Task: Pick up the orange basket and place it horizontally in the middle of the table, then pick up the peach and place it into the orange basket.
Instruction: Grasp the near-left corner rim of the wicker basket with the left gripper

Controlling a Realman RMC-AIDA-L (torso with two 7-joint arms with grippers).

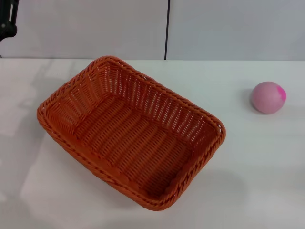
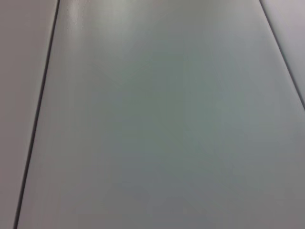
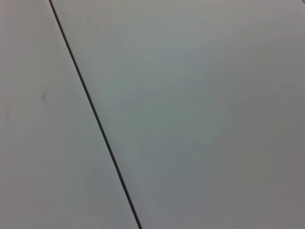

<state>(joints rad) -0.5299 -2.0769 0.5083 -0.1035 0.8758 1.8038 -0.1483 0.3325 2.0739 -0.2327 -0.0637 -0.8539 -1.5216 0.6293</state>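
Left of centre on the white worktop [image 1: 267, 191], lying askew: orange basket [image 1: 128, 131], mouth up, long axis running diagonally from far left to near right, one corner close to the near edge. Well apart to the right and farther back, alone on bare surface: peach [image 1: 268, 97], magenta patch facing right.

Up in the far left corner of the head view, only a dark scrap of the left arm [image 1: 7, 21], raised clear of everything. No sight of the left tool or the right tool anywhere; cannot tell whether wide or narrow. Both wrist views filled with nothing but pale wall panel [image 2: 167, 124] and a dark seam [image 3: 93, 112].

Judging by the openwork weave, probably light for its bulk and fairly stiff, though likely to flex a little at the rim. Best taken by the braided rim on one long side, near the middle, to keep it level and allow turning it square. Peach likely light, smooth and prone to rolling; best pinched across its widest part, straight from above.

Plenty of open room on the right for turning, but little behind the basket. Less margin at the near edge, so lift before rotating. Nothing standing between peach and basket.
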